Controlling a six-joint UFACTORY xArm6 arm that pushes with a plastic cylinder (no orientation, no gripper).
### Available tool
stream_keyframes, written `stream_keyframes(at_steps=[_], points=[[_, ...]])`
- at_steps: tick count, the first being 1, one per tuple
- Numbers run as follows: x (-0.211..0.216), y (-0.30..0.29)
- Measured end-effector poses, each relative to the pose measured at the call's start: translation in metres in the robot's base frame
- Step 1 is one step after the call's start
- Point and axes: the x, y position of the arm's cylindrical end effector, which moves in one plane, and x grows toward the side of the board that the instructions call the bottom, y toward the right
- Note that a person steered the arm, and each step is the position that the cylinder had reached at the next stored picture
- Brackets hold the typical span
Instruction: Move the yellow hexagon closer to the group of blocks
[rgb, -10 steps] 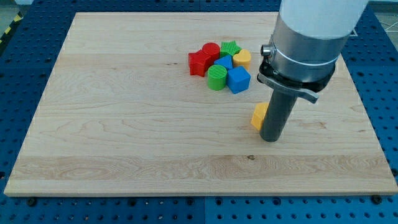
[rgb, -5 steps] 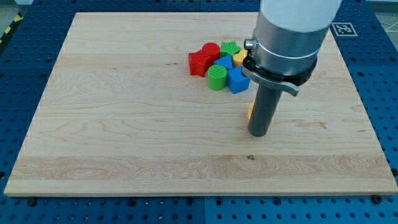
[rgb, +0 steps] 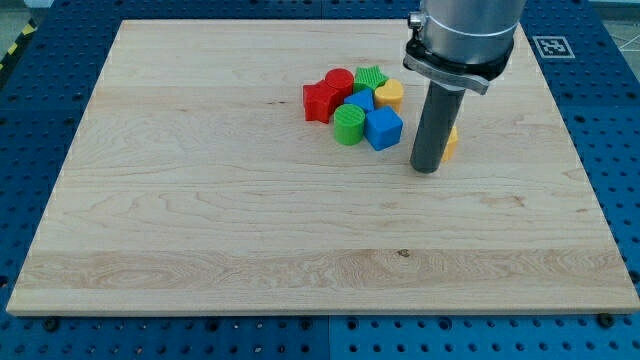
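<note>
Eight blocks are sitting on the pale wooden desk (rgb: 200, 200), seven of them packed together toward the view's top, a little right of centre, and one lying apart. I am carrying no jaws at all, only a straight dark rod, so nothing is being gripped; my tip (rgb: 427, 169) is resting on the desk just to the view's right of the cluster and slightly lower in the view. The yellow hexagon (rgb: 451, 143) is peeking out from behind my rod on its right side, mostly hidden, so only a sliver of it is showing and I cannot tell whether the rod is touching it. It is lying near the group but apart from it, with my rod standing between it and the blue cube (rgb: 384, 128), which is the nearest member of the cluster. The rest of the group is crowding together: a green cylinder (rgb: 349, 125) is sitting just left of the blue cube, a red star-like block (rgb: 320, 101) is marking the left edge, a red cylinder (rgb: 340, 82) is sitting above it, a green ridged block (rgb: 371, 79) is at the top, and a second yellow block (rgb: 390, 95), rounded in outline, is sitting at the upper right. Another bit of blue (rgb: 362, 99) is showing in the middle of the pile, its shape too hidden to make out. Around the desk, a blue perforated surface (rgb: 40, 120) is framing the view.
</note>
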Motion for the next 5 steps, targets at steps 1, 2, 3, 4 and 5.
stream_keyframes(at_steps=[1,2,3,4,5], points=[[0.010,0.011],[0.005,0.023],[-0.003,0.020],[-0.015,0.016],[-0.016,0.023]])
